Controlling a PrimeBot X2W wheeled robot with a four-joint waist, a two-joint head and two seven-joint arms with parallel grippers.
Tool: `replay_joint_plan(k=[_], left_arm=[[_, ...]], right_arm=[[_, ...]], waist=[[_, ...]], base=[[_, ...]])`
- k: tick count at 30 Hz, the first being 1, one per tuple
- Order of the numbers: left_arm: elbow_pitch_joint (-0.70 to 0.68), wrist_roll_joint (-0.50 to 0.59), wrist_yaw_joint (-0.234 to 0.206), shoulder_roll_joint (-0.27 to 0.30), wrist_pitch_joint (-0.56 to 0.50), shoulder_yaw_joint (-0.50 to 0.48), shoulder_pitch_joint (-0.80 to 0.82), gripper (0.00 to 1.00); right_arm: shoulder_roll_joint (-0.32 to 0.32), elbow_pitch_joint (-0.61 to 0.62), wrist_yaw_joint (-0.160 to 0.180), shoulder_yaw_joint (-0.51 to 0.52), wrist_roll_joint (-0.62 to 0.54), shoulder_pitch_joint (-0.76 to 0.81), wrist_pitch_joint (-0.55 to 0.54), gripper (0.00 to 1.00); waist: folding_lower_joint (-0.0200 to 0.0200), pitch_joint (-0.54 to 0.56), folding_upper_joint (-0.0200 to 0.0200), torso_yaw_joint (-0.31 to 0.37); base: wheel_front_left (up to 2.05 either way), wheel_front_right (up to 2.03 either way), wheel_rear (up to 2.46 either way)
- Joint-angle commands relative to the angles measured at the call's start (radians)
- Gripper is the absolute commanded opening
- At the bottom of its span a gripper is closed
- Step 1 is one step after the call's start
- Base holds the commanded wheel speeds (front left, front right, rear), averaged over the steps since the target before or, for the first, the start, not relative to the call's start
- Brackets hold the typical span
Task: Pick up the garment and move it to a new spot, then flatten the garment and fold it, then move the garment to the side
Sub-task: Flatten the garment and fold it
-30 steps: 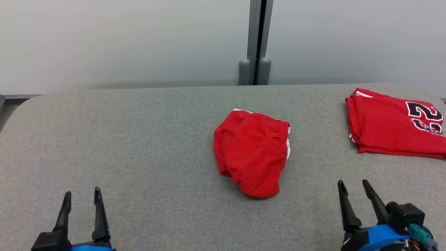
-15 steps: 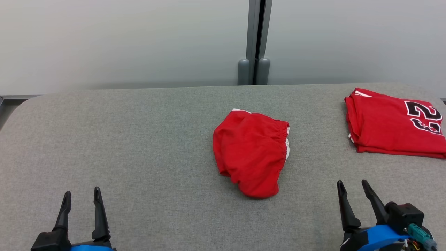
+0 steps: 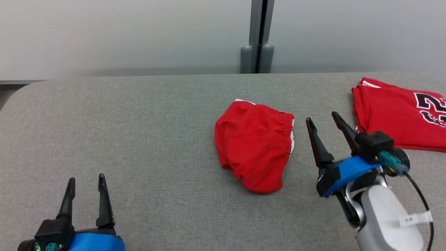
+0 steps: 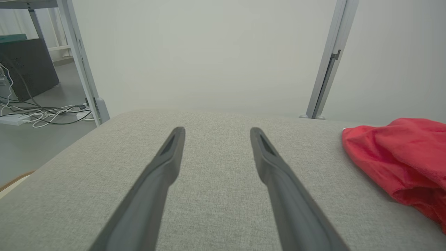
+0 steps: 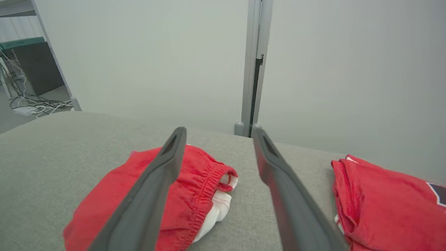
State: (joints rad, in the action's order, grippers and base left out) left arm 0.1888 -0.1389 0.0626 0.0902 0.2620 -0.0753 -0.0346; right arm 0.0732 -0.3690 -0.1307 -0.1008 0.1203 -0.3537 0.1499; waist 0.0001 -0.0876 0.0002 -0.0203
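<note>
The garment (image 3: 254, 146) is a pair of red shorts with a white inner lining, crumpled in the middle of the grey padded table (image 3: 139, 122). My right gripper (image 3: 321, 116) hangs open just right of its elastic waistband, apart from it, fingers pointing to the table's far edge. In the right wrist view the garment (image 5: 195, 195) lies low and left, partly behind the left finger of the right gripper (image 5: 218, 129). My left gripper (image 3: 86, 177) is open near the front left, empty. In the left wrist view the left gripper (image 4: 216, 129) faces bare table, with the garment (image 4: 400, 157) at the right edge.
A folded red jersey (image 3: 393, 118) with black numerals lies at the far right of the table, also in the right wrist view (image 5: 383, 205). A grey post (image 3: 258, 35) stands behind the table against a pale wall. Cables lie on the floor (image 4: 41, 113) beyond the table's left end.
My right arm has reached forward from the front right corner to beside the garment's waistband. The head view has shifted slightly. The garment lies as before.
</note>
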Motion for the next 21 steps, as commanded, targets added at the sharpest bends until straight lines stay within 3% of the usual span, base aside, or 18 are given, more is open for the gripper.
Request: replay_joint_plan(k=[1,9,15,21], left_arm=[[-0.001,0.009,0.005,-0.004,0.004,0.007,0.029,1.00],[0.007,0.009,0.013,-0.017,0.004,0.020,0.076,1.00],[0.015,0.014,0.019,-0.024,0.004,0.022,0.100,1.00],[0.023,0.018,0.024,-0.029,0.004,0.028,0.113,1.00]], right_arm=[[0.015,-0.035,0.000,-0.019,-0.002,-0.056,-0.013,1.00],[0.058,-0.301,0.000,-0.064,0.027,-0.249,-0.037,1.00],[0.043,-0.486,0.000,-0.085,0.088,-0.293,-0.008,1.00],[0.020,-0.585,0.000,-0.123,0.166,-0.315,0.007,1.00]], waist=[[-0.0001,-0.020,-0.0002,-0.018],[-0.0001,-0.083,-0.0002,-0.078],[-0.0001,-0.111,-0.0002,-0.109],[-0.0001,-0.124,-0.0002,-0.127]], base=[[0.00,0.00,0.00],[0.00,0.00,0.00],[0.00,0.00,0.00],[0.00,0.00,0.00]])
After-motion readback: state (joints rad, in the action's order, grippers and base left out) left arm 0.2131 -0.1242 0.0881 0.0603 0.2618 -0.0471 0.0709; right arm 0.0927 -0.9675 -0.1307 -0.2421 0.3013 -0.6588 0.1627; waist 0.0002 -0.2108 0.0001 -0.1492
